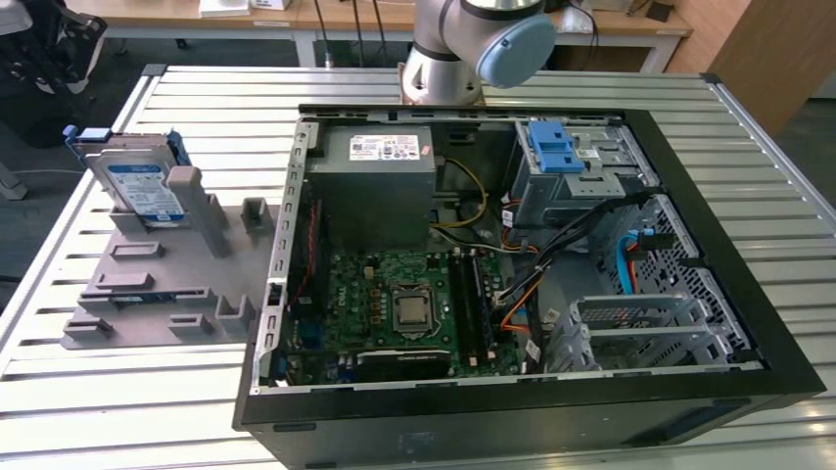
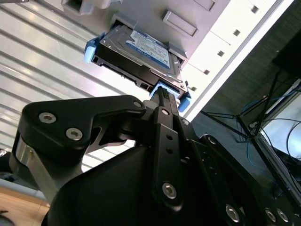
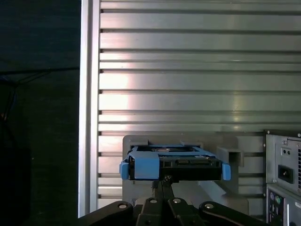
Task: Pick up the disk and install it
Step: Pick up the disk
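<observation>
An open black computer case (image 1: 523, 423) is lying on its side on a slatted metal table (image 1: 131, 401). Inside it, a grey power-supply box (image 1: 390, 186) is sitting next to a green motherboard (image 1: 379, 294), and orange cables (image 1: 512, 304) are running beside the board. A grey metal cage (image 1: 581, 186) is carrying blue latches (image 1: 554, 149). A grey plastic holder (image 1: 144, 294) is resting on the table, just beside the case on the exterior view's left. Wooden desks (image 1: 352, 12) are standing behind.

Slatted silver metal table (image 1: 131, 397): grey plastic fixture (image 1: 157, 284) at the exterior view's left, open black computer case (image 1: 523, 421) just beside it.
</observation>
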Robot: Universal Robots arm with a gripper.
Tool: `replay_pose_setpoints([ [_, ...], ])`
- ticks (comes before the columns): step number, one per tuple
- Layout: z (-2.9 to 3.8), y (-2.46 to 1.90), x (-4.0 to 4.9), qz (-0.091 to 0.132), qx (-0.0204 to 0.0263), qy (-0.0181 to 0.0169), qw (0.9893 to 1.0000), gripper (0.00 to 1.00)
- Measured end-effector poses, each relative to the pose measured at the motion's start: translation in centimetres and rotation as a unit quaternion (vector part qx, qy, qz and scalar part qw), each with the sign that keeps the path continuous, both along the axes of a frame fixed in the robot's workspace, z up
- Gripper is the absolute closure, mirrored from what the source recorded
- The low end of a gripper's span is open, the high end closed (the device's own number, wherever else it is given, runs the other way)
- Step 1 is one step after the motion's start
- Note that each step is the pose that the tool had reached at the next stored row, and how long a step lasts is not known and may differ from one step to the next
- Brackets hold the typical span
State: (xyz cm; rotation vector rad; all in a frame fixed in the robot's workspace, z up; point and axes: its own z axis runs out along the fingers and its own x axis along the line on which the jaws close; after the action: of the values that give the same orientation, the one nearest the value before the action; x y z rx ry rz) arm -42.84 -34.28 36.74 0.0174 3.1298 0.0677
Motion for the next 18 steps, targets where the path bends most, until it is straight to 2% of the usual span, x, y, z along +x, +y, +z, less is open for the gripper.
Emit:
replay_pose_setpoints([
  [18,0.00,0.00,0.00,0.019,0.0000,0.0000,0.9998,0.89],
])
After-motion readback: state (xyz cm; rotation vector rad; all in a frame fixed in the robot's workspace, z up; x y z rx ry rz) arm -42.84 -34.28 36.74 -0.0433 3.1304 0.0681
